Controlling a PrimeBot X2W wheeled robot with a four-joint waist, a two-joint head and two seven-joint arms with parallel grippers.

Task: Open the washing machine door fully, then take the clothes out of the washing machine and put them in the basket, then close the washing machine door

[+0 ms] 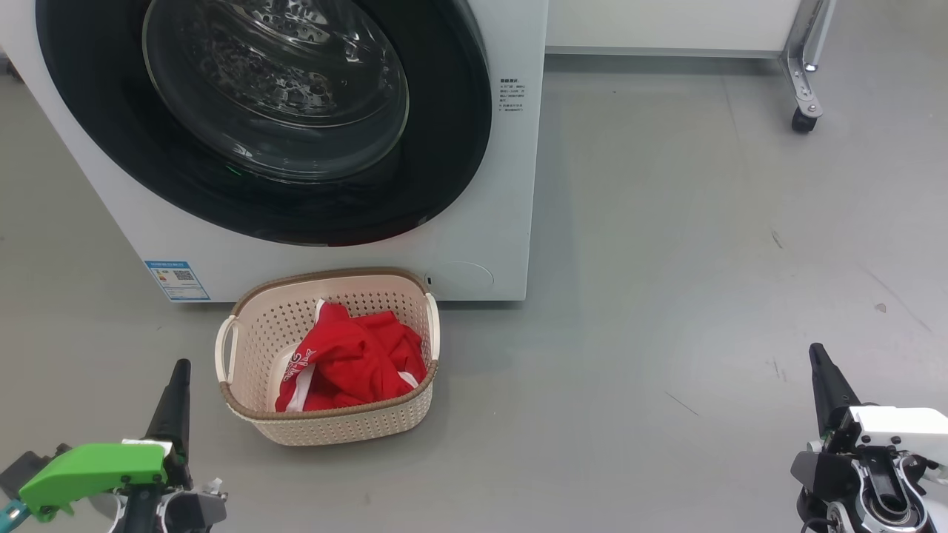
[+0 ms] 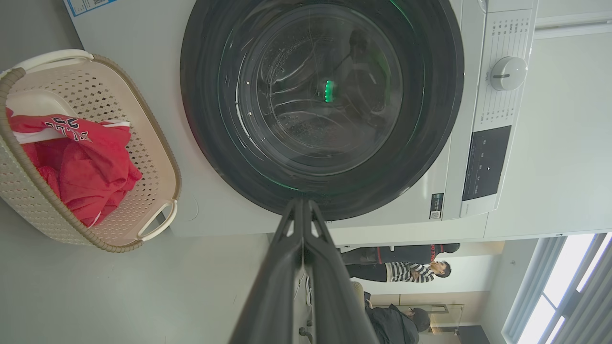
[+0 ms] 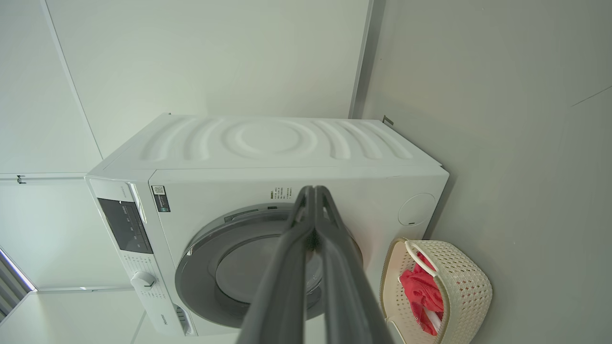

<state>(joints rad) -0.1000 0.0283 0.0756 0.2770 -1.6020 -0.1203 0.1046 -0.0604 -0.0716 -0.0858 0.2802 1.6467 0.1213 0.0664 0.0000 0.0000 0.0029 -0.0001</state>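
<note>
Washing machine door (image 1: 281,96) looks shut and clothes (image 1: 355,363) are in basket (image 1: 341,433), so I judge the closing step done. Left tool (image 1: 180,369) and right tool (image 1: 816,354) are both pinched together and empty. Next I'd only verify the latch.

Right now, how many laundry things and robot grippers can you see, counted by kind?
Washing machine: 1
Basket: 1
Heap of red clothes: 1, separate garments cannot be told
Grippers: 2, left gripper and right gripper, both shut
Total: 5
</note>
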